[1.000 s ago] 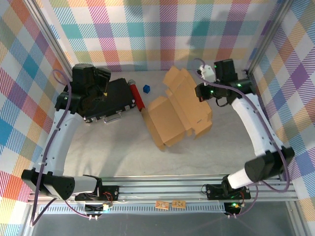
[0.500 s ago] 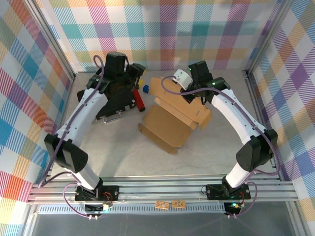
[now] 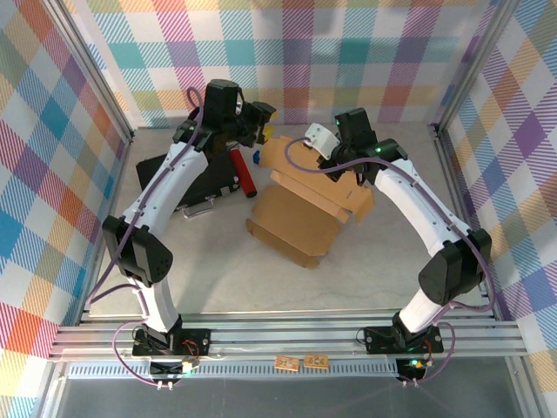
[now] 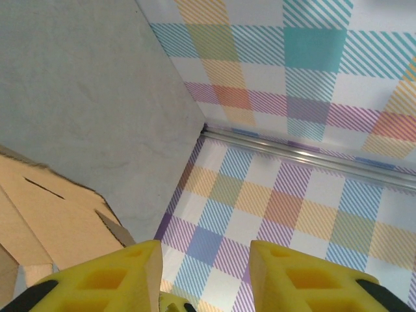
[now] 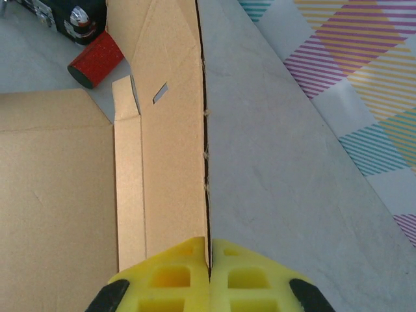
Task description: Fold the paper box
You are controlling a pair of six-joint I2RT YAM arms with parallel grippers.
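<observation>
The paper box (image 3: 300,209) is a brown die-cut cardboard sheet, partly raised, in the middle of the table. Its long back panel (image 5: 170,130) stands up. My right gripper (image 5: 209,259) is shut on that panel's thin edge, and from above it sits at the box's far side (image 3: 334,162). My left gripper (image 3: 264,118) hovers by the back wall, just beyond the box's far left corner. Its yellow fingers (image 4: 114,276) stand partly open with only wall and table between them. A corner flap of the box (image 4: 52,218) lies to their left.
A black flat case (image 3: 196,174) lies at the left, with a red cylinder (image 3: 244,171) along its right side and a small blue block (image 3: 258,158) to the right of that. The red cylinder (image 5: 97,60) also lies beyond the box's flap. Checked walls enclose the table on three sides.
My left arm has swung from over the black case to the back wall beside the box's far corner. My right gripper took hold of the box and lifted its back panel, then held.
</observation>
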